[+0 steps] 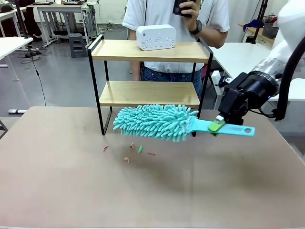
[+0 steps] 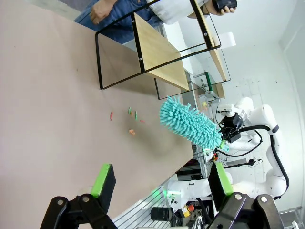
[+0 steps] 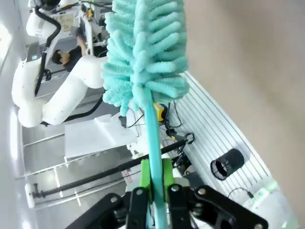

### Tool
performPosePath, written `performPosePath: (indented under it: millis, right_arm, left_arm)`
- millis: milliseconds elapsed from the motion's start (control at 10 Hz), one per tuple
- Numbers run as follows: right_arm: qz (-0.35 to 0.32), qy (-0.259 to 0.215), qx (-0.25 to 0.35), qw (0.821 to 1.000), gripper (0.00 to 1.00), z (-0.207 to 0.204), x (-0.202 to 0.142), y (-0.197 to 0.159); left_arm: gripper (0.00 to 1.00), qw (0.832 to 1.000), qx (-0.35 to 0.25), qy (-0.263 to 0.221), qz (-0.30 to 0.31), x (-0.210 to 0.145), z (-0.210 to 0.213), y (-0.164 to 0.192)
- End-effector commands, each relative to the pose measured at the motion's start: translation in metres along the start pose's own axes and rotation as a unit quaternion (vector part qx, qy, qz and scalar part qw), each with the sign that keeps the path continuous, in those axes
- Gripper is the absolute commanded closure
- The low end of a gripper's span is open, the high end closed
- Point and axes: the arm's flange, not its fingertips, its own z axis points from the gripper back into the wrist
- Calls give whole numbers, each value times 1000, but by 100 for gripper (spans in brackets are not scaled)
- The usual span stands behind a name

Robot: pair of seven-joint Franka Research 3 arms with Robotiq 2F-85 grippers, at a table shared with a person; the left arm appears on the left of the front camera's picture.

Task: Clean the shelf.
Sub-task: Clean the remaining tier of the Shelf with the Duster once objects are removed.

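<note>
The shelf point(image 1: 143, 50), two light wooden boards in a thin black frame, stands at the table's far edge; the left wrist view shows the shelf point(image 2: 157, 50) too. A fluffy turquoise duster point(image 1: 155, 121) hovers low in front of the lower board, above the tabletop. My right gripper point(image 1: 218, 125) is shut on its flat turquoise handle, and the right wrist view shows the duster point(image 3: 143, 52) running out from that gripper point(image 3: 155, 183). My left gripper point(image 2: 161, 180) is open and holds nothing, well back from the duster point(image 2: 190, 124).
Small red, green and orange scraps point(image 1: 131, 151) lie on the brown table point(image 1: 71, 186) under the duster. A white boxy device point(image 1: 156, 37) sits on the top board. A person point(image 1: 209, 19) stands behind the shelf holding a dark phone.
</note>
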Motion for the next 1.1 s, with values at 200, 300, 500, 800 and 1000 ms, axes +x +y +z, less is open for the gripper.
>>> performPosePath:
  millis: [200,300,500,800,1000]
  right_arm:
    - [22,17,59,998,88,32,-19,-3]
    - [52,14,82,995,88,55,-60,8]
    - [102,-50,93,989,88,94,-168,18]
    - [75,-224,93,967,88,100,-305,-18]
    - [26,-387,109,915,88,99,-323,-45]
  left_arm:
    - [0,1000,-11,-9,-9,0,-2,-2]
    - [0,1000,-11,-9,-9,0,-2,-2]
    - [0,1000,-11,-9,-9,0,-2,-2]
    - [0,1000,-11,-9,-9,0,-2,-2]
    - [0,1000,-11,-9,-9,0,-2,-2]
